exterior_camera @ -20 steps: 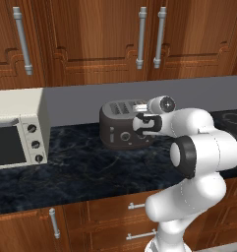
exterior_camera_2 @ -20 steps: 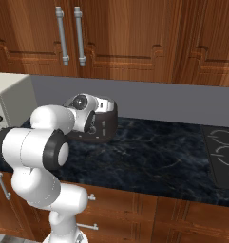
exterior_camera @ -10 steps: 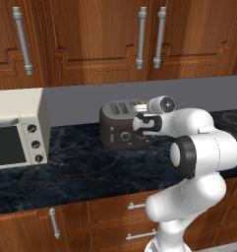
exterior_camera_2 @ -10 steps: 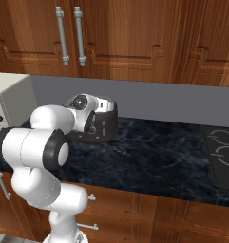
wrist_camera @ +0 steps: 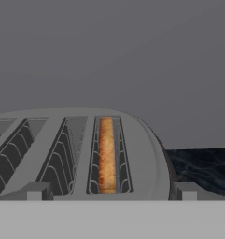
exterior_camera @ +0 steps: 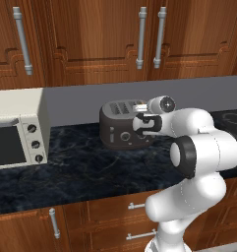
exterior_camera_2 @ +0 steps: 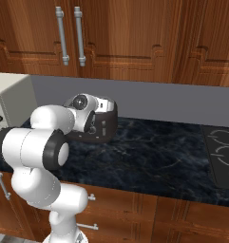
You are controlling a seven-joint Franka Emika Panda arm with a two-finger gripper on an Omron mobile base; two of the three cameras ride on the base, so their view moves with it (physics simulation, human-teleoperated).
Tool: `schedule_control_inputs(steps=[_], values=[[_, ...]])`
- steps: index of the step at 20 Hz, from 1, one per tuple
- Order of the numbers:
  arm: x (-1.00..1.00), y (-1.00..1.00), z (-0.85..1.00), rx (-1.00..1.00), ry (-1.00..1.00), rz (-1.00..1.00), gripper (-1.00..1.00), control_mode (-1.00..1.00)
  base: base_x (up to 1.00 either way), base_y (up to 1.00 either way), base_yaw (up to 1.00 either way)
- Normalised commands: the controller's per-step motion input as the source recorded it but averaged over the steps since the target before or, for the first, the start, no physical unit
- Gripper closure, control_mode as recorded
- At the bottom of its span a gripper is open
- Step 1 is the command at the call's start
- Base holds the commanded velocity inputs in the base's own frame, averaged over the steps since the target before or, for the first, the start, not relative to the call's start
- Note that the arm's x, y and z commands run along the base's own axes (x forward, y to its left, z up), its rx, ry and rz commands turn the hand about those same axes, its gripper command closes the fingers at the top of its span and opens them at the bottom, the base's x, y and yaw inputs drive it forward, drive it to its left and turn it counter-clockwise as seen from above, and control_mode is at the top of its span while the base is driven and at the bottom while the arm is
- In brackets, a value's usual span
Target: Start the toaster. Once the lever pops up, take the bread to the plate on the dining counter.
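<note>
The toaster [exterior_camera: 121, 128] has a matt dark grey shell and a smooth grey slotted top. The bread [wrist_camera: 106, 156] looks rough and browned. The counter [exterior_camera: 80, 167] is glossy black marbled stone; the cabinets [exterior_camera: 90, 39] are polished wood with brushed-metal handles [exterior_camera: 141, 37].

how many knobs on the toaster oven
3, stacked in a column on the oven's right front panel: top, middle, bottom. Its left side is cut off, so more may be hidden.

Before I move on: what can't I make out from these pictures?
- Lever: on the toaster, small at its front right in the right base view; whether it is down or up is unreadable.
- Bread: hand view shows its top edge; the slot hides the rest.
</note>
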Motion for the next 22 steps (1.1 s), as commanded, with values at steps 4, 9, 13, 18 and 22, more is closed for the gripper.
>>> schedule_control_inputs(steps=[4, 9, 13, 18, 22], values=[[0.00, 0.00, 0.00, 0.00, 0.00, 0.00, -1.00, -1.00, 0.00, 0.00, 0.00], [0.00, 0.00, 0.00, 0.00, 0.00, 0.00, -1.00, -1.00, 0.00, 0.00, 0.00], [0.00, 0.00, 0.00, 0.00, 0.00, 0.00, -1.00, -1.00, 0.00, 0.00, 0.00], [0.00, 0.00, 0.00, 0.00, 0.00, 0.00, -1.00, -1.00, 0.00, 0.00, 0.00], [0.00, 0.00, 0.00, 0.00, 0.00, 0.00, -1.00, -1.00, 0.00, 0.00, 0.00]])
